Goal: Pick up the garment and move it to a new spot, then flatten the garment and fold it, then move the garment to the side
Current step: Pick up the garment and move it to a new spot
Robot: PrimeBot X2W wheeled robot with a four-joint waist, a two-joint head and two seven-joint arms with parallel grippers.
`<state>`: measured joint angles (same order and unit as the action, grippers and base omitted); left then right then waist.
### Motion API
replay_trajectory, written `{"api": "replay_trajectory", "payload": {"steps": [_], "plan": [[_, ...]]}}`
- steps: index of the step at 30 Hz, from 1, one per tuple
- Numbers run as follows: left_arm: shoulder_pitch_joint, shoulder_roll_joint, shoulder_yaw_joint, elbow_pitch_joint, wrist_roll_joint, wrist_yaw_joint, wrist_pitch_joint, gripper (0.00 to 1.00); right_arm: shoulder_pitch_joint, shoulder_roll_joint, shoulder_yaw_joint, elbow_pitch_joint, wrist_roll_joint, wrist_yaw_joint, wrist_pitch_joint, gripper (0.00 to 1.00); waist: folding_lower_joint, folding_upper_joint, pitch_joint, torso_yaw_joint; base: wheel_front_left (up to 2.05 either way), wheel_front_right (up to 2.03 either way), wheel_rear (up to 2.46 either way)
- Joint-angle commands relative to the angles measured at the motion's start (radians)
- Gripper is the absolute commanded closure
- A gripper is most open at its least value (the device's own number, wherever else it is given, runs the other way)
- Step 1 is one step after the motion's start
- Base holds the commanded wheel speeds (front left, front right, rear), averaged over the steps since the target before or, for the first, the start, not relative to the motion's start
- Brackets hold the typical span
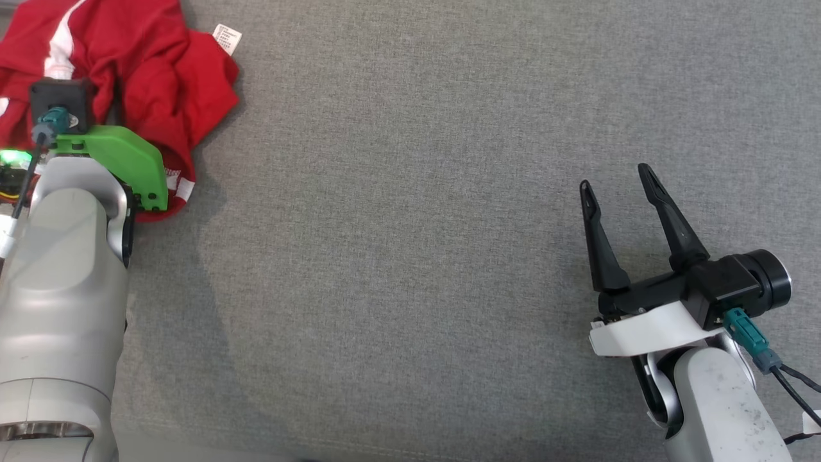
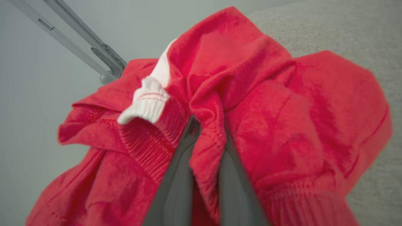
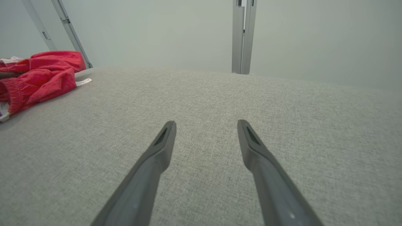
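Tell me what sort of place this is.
Likely a robot test bench or lab, not a home: a broad surface covered in grey fabric, bare pale walls behind it, and metal frame struts rising at its far edge. A crumpled red garment lies on it.

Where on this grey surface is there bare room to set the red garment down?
Bare: the wide middle of the grey fabric surface, between the red garment and the right gripper, and the stretch beyond that gripper. Crowded: the far left corner, with garment and left gripper.
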<state>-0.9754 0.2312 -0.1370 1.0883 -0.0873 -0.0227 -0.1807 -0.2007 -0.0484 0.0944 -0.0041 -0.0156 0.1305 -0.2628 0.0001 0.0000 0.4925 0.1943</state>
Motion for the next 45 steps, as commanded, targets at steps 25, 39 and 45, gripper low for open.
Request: {"api": "replay_trajectory", "payload": {"steps": [25,39,45], "plan": [[0.106,-0.17,-0.201,-0.438,-0.017,-0.067,-0.068,1.0,0.074,-0.003,-0.031,0.036,0.1,0.0,-0.003,0.0,-0.0001,0.0,-0.267,-0.156,0.0,0.0,0.0],[0.282,-0.178,-0.531,-0.406,-0.204,0.002,0.011,1.0,0.11,-0.002,0.006,0.044,0.159,0.0,-0.003,0.0,-0.0001,0.0,-0.276,-0.42,0.0,0.0,0.0],[0.28,-0.178,-0.623,-0.336,-0.266,0.028,-0.016,0.0,0.101,-0.002,0.016,0.049,0.171,0.0,-0.003,0.0,-0.0001,0.0,-0.26,-0.449,0.0,0.0,0.0]]}}
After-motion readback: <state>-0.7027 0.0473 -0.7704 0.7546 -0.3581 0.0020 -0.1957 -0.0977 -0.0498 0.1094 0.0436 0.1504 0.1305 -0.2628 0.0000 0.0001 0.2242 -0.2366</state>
